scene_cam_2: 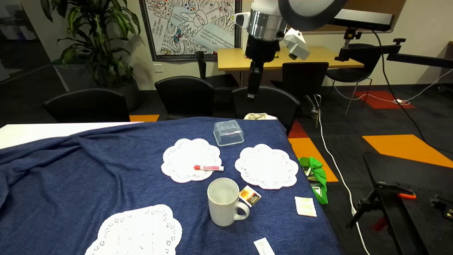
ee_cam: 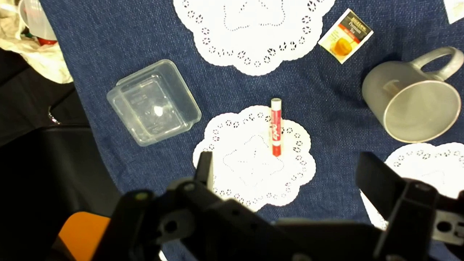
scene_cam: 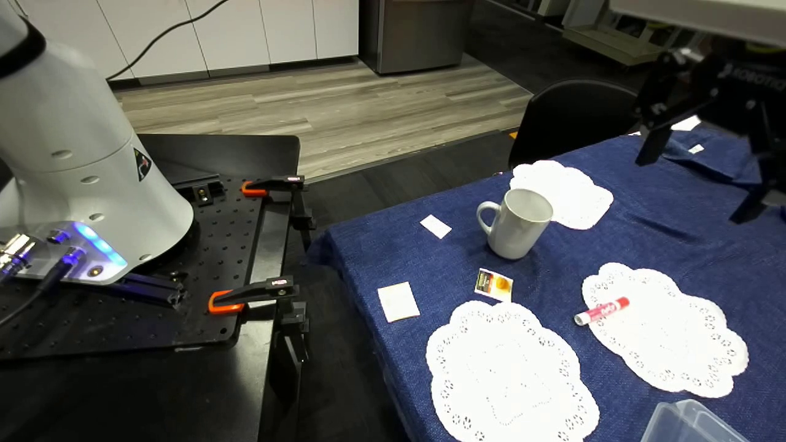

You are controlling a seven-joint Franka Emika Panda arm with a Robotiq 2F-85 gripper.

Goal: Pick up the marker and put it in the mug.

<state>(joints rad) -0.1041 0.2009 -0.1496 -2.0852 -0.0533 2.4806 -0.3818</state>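
The pincer point(scene_cam: 695, 185) hangs empty, jaws apart, with the marker point(ee_cam: 276, 127) below it, mostly on a doily point(ee_cam: 250, 156) that could get pinched and dragged along if the grasp goes too low.

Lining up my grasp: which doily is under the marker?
The wrist view's central doily: the marker crosses its edge, touching neither the top doily nor the right doily.

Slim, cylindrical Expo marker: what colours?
Marker is mostly red, with white end, band and lettering; best in wrist view.

End effector point(ee_cam: 286, 159) partly outside wrist view
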